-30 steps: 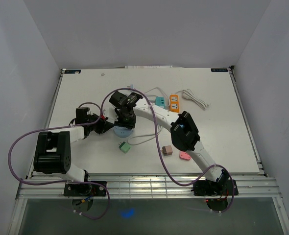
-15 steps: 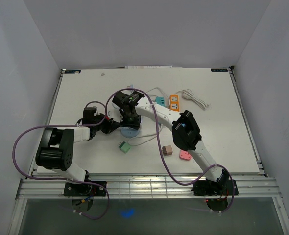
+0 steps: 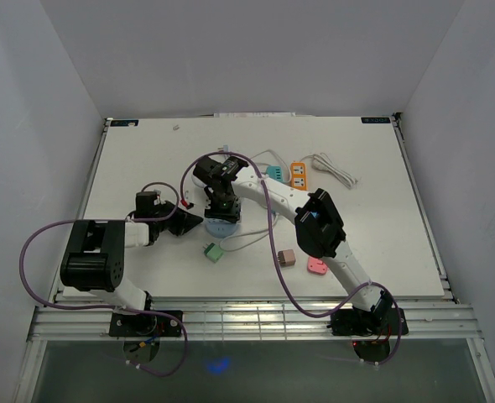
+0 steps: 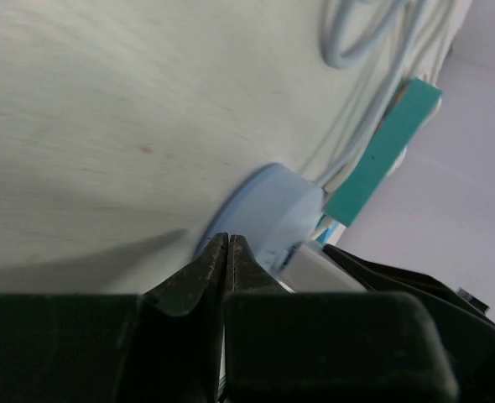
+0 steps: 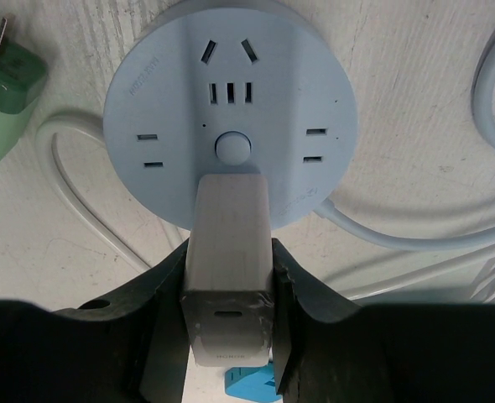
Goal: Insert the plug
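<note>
White plug [image 5: 228,243] — right end effector [image 5: 229,281], downturned

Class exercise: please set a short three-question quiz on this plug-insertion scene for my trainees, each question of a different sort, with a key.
1. True or false: the right gripper is shut on the white plug.
2. The left gripper, beside the round blue socket hub, is: A) wide open B) shut with nothing in it C) holding a cable.
3. Fill in: the loose plug lying on the table near the hub is coloured ____.
Key: 1 true; 2 B; 3 green.
</note>
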`<state>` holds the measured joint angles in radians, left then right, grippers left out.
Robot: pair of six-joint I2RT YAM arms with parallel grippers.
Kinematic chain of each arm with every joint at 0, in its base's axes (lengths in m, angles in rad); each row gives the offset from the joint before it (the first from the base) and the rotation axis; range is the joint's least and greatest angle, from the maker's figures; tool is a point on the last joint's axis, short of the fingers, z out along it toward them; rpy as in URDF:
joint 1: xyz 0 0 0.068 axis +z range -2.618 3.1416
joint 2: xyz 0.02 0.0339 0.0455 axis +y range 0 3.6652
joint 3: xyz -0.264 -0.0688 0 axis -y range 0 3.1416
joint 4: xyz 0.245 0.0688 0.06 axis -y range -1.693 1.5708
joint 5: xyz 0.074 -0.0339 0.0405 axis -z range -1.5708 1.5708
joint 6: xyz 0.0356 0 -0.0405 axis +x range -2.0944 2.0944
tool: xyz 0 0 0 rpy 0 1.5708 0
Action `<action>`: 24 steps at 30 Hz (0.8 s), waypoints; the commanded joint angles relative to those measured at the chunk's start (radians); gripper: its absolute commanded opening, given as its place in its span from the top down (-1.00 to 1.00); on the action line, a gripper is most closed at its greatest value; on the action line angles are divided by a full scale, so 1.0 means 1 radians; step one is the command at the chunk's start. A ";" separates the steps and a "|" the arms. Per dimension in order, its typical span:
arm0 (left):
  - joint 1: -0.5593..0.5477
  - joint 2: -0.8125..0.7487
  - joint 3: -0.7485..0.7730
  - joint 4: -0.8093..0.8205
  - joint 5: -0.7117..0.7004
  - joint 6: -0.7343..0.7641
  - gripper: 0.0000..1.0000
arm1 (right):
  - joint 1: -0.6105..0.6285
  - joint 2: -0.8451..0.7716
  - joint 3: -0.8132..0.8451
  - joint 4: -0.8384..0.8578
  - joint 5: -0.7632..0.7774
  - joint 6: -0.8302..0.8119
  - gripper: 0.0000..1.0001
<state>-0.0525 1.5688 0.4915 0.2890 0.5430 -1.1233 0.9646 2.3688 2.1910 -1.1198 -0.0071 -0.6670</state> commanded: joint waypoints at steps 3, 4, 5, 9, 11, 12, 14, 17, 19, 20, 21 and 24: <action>0.049 -0.013 -0.045 -0.125 0.021 0.069 0.72 | 0.017 0.102 -0.079 0.000 -0.088 0.012 0.84; 0.051 -0.016 -0.044 -0.126 0.026 0.072 0.70 | 0.017 0.113 -0.080 -0.002 -0.083 0.015 0.84; 0.051 -0.023 -0.042 -0.126 0.031 0.076 0.69 | 0.017 0.116 -0.079 -0.006 -0.074 0.020 0.84; 0.051 -0.016 -0.047 -0.116 0.028 0.079 0.69 | 0.022 0.125 -0.071 -0.009 -0.065 0.027 0.84; 0.051 -0.013 -0.050 -0.108 0.028 0.079 0.69 | 0.023 0.132 -0.065 -0.017 -0.059 0.030 0.84; 0.051 -0.012 -0.053 -0.100 0.032 0.077 0.69 | 0.025 0.135 -0.062 -0.018 -0.054 0.030 0.85; 0.051 -0.012 -0.060 -0.080 0.038 0.074 0.69 | 0.029 0.151 -0.060 -0.020 -0.033 0.033 0.84; 0.046 -0.009 -0.060 -0.068 0.037 0.072 0.69 | 0.055 0.155 -0.085 -0.002 0.002 0.015 0.85; 0.030 -0.006 -0.057 -0.059 0.022 0.069 0.68 | 0.059 0.150 -0.082 -0.003 0.002 0.020 0.84; 0.022 -0.003 -0.056 -0.054 0.015 0.066 0.68 | 0.060 0.149 -0.080 -0.009 0.002 0.020 0.85; 0.007 0.000 -0.053 -0.048 0.009 0.057 0.68 | 0.059 0.148 -0.080 -0.009 0.002 0.020 0.84; -0.020 0.029 -0.045 -0.022 0.006 0.040 0.68 | 0.060 0.162 -0.077 -0.012 -0.001 0.017 0.84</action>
<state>-0.0456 1.5753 0.4473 0.2443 0.5732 -1.0782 0.9962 2.3768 2.1906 -1.1156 0.0635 -0.6617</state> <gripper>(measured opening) 0.150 0.403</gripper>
